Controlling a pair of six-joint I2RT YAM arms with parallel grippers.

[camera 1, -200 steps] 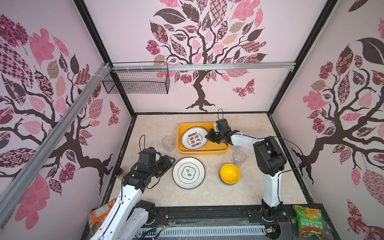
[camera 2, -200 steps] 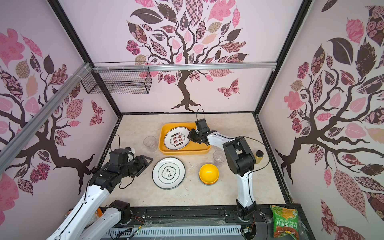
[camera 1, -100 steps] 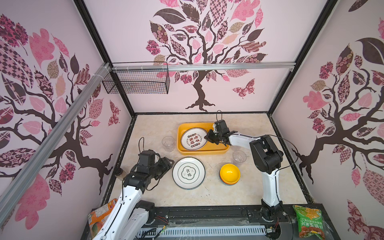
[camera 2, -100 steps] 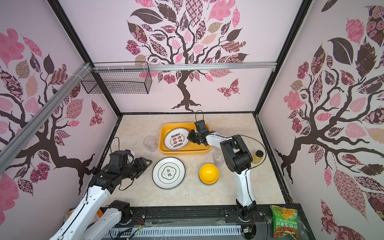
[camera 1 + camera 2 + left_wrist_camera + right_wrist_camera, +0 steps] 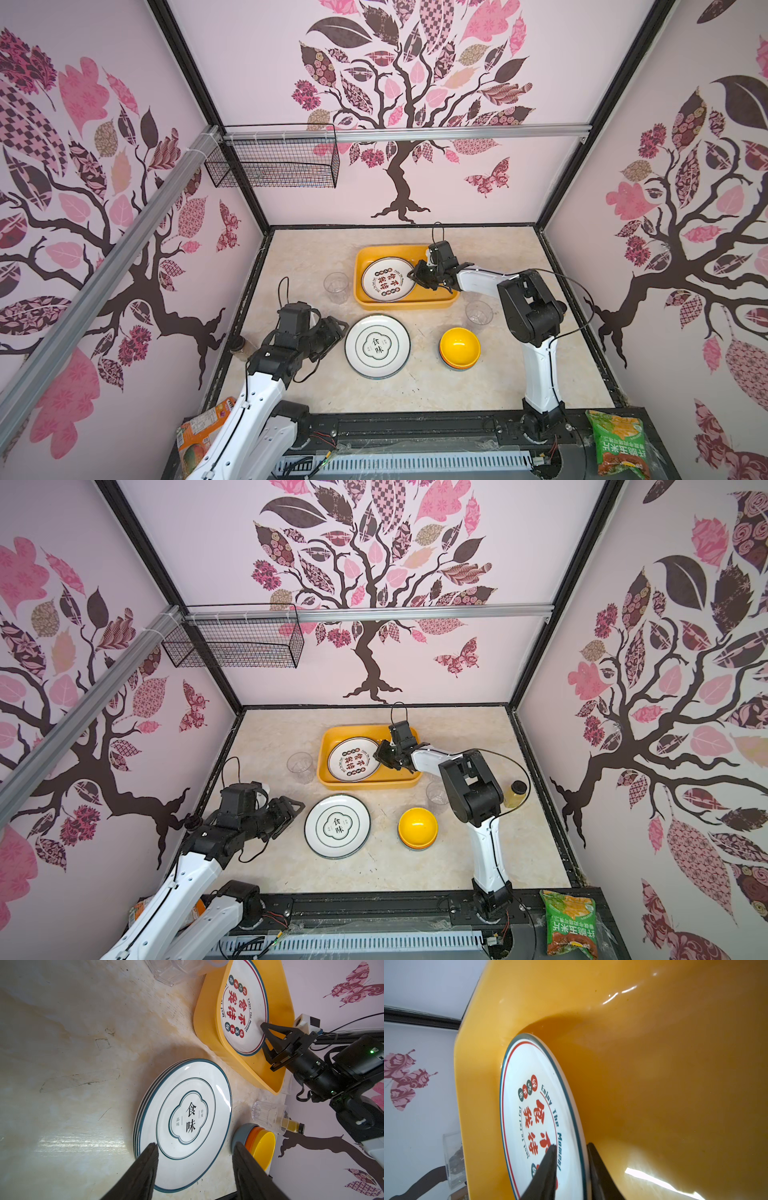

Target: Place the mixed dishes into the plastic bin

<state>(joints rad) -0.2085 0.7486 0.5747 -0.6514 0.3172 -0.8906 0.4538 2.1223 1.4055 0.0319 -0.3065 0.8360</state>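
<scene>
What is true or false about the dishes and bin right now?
The red-lettered plate lies inside the yellow bin. True.
The other plates are binned too. False: the plate stack sits on the table in front of the bin.
The bowls are nested, yellow on top. True.
Both tumblers are in the bin. False: left tumbler and right tumbler stand on the table outside it.
The left jaws grip the plate stack. False: they are open and empty.

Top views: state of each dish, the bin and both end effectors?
plastic bin, holds one plate
red-lettered plate, in bin
plate stack, on table, outside bin
bowl stack, nested, on table
left tumbler, upright
right tumbler, upright
left end effector, open, empty
right end effector, open astride plate rim
</scene>
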